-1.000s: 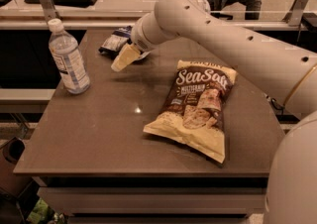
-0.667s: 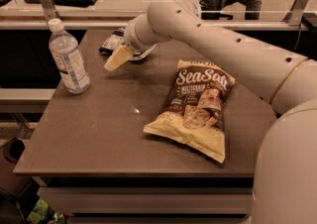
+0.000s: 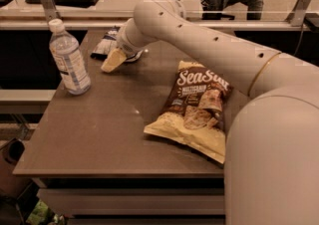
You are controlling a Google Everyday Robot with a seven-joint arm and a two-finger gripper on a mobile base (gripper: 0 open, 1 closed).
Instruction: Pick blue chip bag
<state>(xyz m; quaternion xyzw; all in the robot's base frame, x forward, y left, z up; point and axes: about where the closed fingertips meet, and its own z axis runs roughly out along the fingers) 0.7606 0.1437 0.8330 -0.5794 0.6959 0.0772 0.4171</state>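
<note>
Blue chip bag (image 3: 105, 45) flat on desk (image 3: 99, 134), unlifted; claw (image 3: 113, 60) right at it, open or closed unclear; grasp pending.

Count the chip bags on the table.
2. The blue chip bag lies at the far edge, just behind the gripper; the Sea Salt bag lies right of centre. The arm may hide more.

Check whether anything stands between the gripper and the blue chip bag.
Nothing visible does. The gripper sits right beside the blue chip bag at the table's far side. The water bottle stands off to the view's left and the Sea Salt chip bag lies nearer the camera.
</note>
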